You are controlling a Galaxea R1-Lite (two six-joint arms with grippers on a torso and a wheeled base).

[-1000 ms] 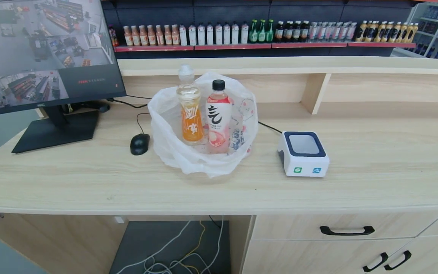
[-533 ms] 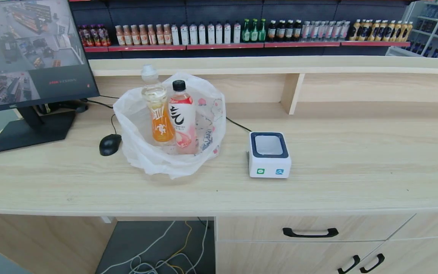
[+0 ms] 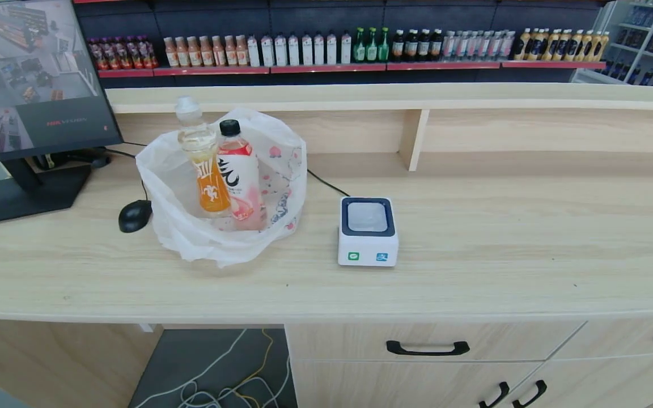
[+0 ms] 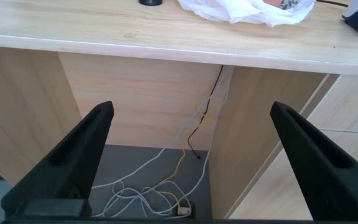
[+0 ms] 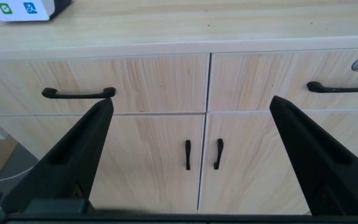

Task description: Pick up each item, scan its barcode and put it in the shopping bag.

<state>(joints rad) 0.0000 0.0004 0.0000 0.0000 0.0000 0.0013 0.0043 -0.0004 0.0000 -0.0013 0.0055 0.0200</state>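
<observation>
From the head, the shopping bag (image 3: 174,187) sits open on the surface (image 3: 502,238), left of centre. An orange bottle (image 3: 211,184) and a pink bottle (image 3: 240,175) stand upright inside it, touching side by side; their bases are veiled by the plastic folds. The scanner (image 3: 368,231) sits just beside the bag on the right, its window facing up. A mouse (image 3: 134,216) lies near the bag's left side, and the monitor (image 3: 32,79) is cut off by the frame's edge.

From the left wrist, the left claw (image 4: 191,165) is held out in front of the front lip of the surface, jaws spread wide, with nothing between them and touching nothing. Past it, loose cables (image 4: 166,186) trail in the knee space. The bag's bottom folds, the mouse and a corner of the scanner are all clipped by the frame.

From the right wrist, the right claw (image 5: 191,165) is likewise fully spread and empty, facing the drawer fronts, a drawer handle (image 5: 78,93) beyond one finger. The scanner's front face is partly cut off.
</observation>
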